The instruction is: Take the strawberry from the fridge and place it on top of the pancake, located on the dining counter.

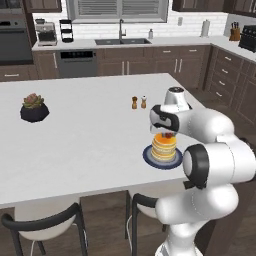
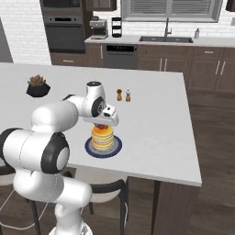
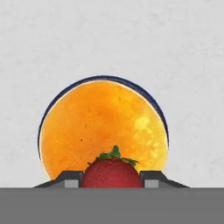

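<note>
The gripper (image 3: pixel 112 181) is pinching the strawberry (image 3: pixel 112 173) just above the pancake (image 3: pixel 103 129). It looks like the placing step; next, lowering and releasing.

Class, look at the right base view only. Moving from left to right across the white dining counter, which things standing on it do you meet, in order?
Potted plant → stack of pancakes on its blue plate, with the strawberry held in the gripper just above → the two small shakers.

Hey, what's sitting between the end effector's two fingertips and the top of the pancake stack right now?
A red strawberry, clamped in the end effector directly over the pancake. The hand view shows it best; whether it touches the stack can't be told.
</note>
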